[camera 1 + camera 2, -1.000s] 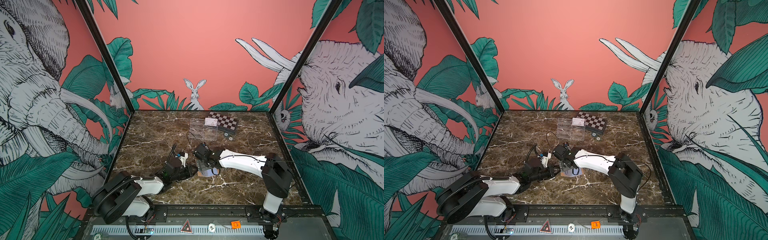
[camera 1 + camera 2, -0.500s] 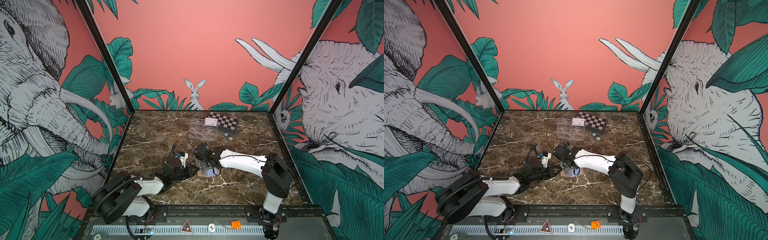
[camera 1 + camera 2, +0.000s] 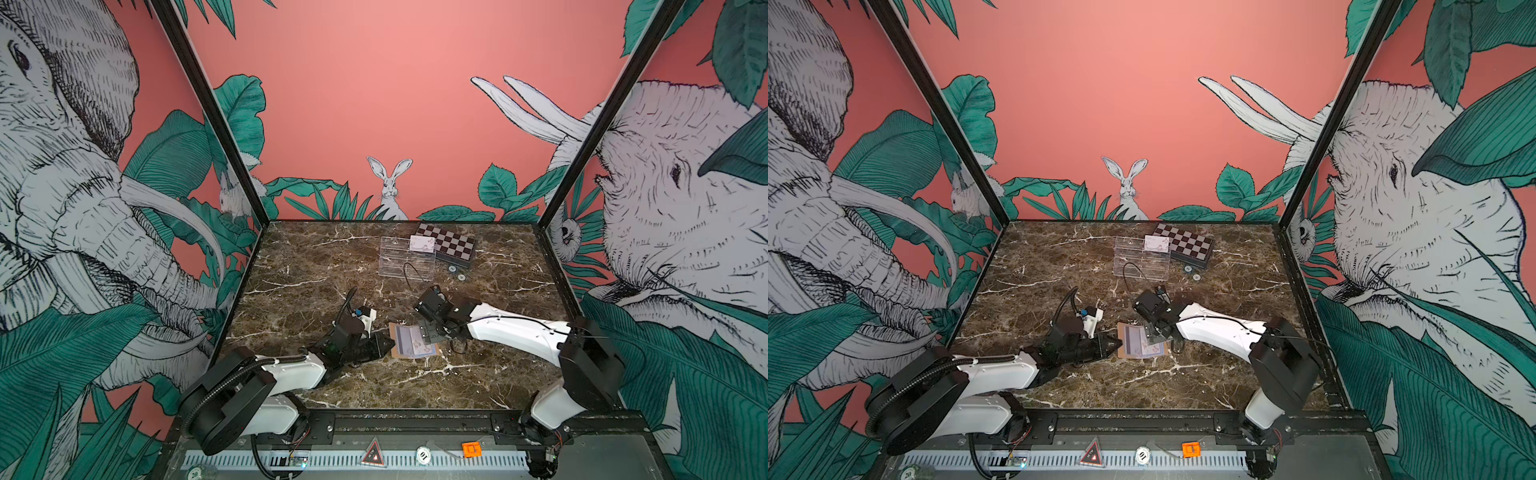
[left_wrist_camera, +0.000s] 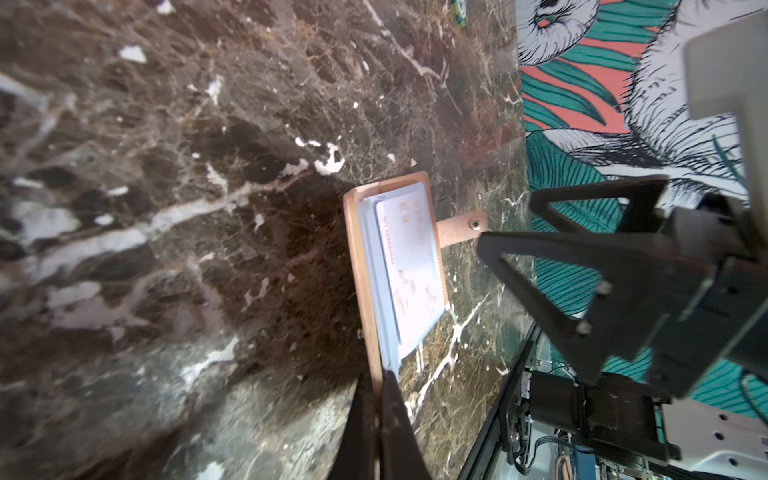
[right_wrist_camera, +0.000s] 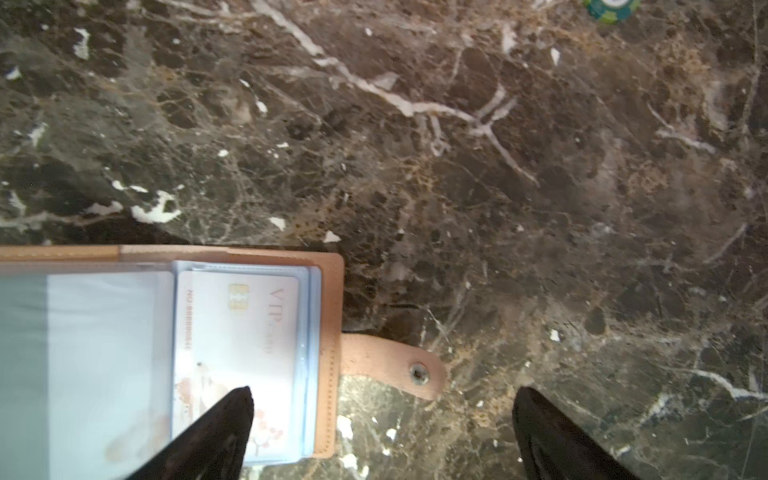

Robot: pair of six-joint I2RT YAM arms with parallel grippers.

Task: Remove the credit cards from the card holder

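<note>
The card holder (image 5: 330,316) lies open, its cover edge pinched by the left gripper (image 4: 376,395), fingers closed tight on it. The right gripper (image 5: 384,392) gapes empty, one fingertip (image 5: 232,415) over the sleeved VIP credit card (image 5: 237,345). Next, I reckon, it must pinch that card's edge and slide it out.

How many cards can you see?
3. Two sit in the open holder: a striped card and a VIP card. A loose card is at the clear tray. More may hide in the sleeves.
</note>
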